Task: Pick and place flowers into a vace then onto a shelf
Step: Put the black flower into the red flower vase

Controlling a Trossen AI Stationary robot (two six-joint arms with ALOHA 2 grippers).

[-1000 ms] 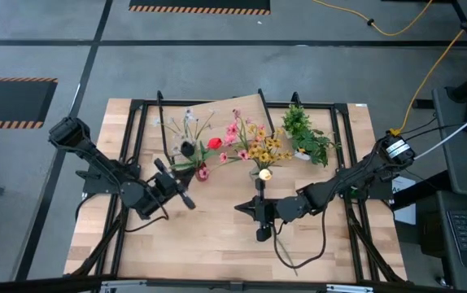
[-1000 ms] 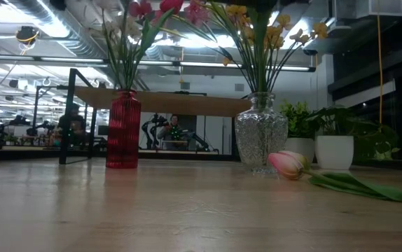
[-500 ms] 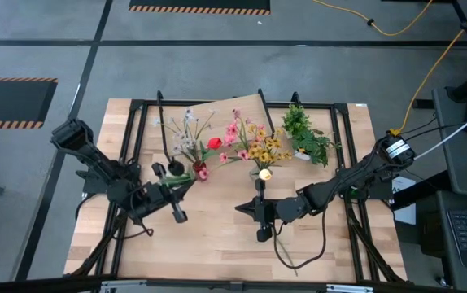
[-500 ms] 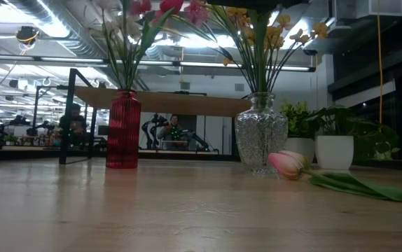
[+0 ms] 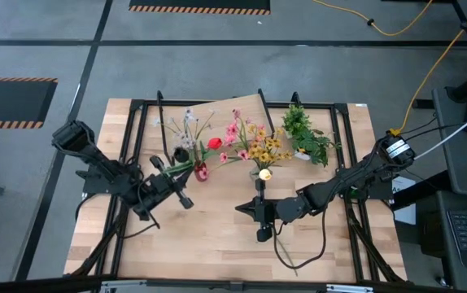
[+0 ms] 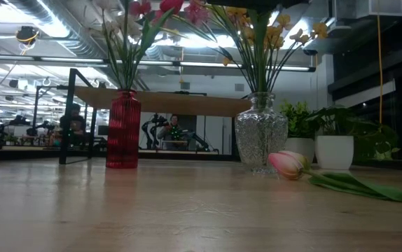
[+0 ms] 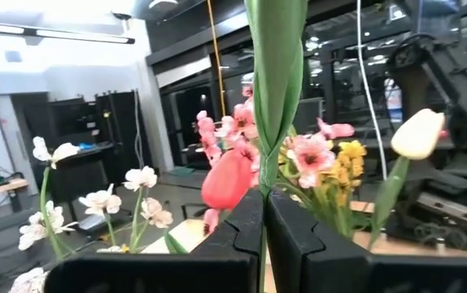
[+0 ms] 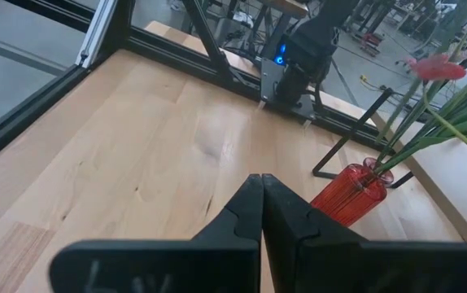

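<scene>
Currently the left gripper (image 5: pixel 171 178) is clamped on a dark tulip's stem (image 7: pixel 272 98); in its wrist view the stem runs straight up out of the pinched fingers. The red vase (image 5: pixel 202 172) sits just beside it at about 1 o'clock, the likely drop target, with the shelf (image 5: pixel 242 110) beyond. The right gripper (image 5: pixel 257 218) waits mid-table, jaws pressed together, empty.
</scene>
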